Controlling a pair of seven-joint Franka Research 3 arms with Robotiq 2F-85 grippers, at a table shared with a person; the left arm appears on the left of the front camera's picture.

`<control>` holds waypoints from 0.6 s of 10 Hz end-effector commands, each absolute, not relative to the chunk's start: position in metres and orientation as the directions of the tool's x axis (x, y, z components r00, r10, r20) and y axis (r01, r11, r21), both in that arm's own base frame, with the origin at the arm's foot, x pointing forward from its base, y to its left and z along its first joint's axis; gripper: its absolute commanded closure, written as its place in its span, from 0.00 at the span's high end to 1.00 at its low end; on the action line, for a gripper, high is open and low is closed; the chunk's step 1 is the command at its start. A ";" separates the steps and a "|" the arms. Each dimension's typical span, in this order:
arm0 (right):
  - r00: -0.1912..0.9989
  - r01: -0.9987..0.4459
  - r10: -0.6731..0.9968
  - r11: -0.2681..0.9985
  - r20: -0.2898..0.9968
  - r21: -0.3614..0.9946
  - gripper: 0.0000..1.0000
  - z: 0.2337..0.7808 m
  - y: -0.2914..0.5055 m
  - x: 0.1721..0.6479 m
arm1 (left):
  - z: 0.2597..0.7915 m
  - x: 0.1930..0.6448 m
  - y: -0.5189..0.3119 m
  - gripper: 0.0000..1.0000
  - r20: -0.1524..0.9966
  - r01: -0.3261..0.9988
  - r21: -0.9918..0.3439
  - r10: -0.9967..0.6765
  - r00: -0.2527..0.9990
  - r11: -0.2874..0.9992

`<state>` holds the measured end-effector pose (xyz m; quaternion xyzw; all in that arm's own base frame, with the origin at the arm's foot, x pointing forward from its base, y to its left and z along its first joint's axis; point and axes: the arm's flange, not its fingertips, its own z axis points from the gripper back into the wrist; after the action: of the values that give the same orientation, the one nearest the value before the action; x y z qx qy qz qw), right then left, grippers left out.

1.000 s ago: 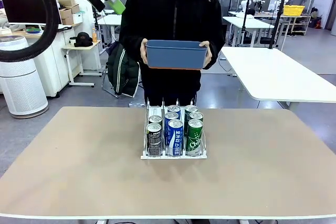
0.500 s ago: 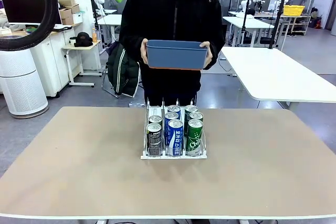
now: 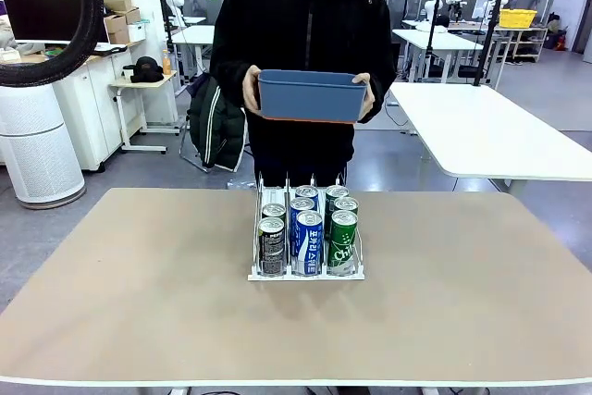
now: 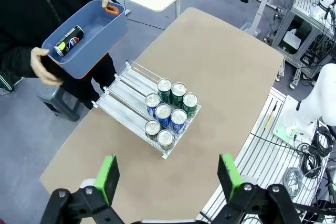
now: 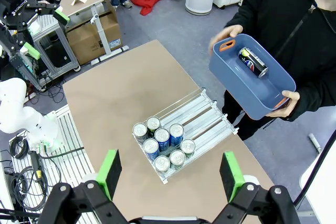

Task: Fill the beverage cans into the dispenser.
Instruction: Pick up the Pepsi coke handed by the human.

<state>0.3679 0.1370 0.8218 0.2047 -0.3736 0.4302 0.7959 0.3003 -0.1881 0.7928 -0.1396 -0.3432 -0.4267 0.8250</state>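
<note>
**Both robot hands hang high and empty over a half-full can dispenser**

I am looking down from both wrists. My left hand point(image 4: 168, 177) and my right hand point(image 5: 169, 174) are spread fully wide, green pads far apart, with nothing between them. I judge they sit this high to keep clear of the person and to take in the whole layout.

The dispenser point(image 4: 131, 77) stands in the middle of the tan, matte worktop point(image 3: 139, 275). It is silver metal with thin upright dividers forming three lanes on a white base. Eight slim cans point(image 3: 308, 240) stand upright in it, bunched at the end nearest me, most likely because the lanes feed cans forward. Two are black, three are blue with white lettering and three are green, each with a shiny silver top. The black lane is one can short, and all three lanes are bare at the far end.

At the far side a person point(image 3: 310, 16) in a black jacket holds a blue bin point(image 3: 310, 80) by both short ends, above and beyond the worktop. It is smooth, rounded plastic with orange handle trim. One loose can point(image 5: 253, 61), dark with a round logo, lies on its side inside, well apart from the dispenser. I judge it is being offered for loading.
</note>
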 end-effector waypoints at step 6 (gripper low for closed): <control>0.351 -0.838 0.533 0.545 0.770 0.005 1.00 0.820 0.137 0.367 | 0.790 0.305 -0.183 1.00 0.698 0.812 0.069 -0.610 0.376 0.580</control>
<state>0.3679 0.1370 0.8218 0.2047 -0.3736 0.4302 0.7959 0.3013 -0.1870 0.7945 -0.1391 -0.3501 -0.4246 0.8233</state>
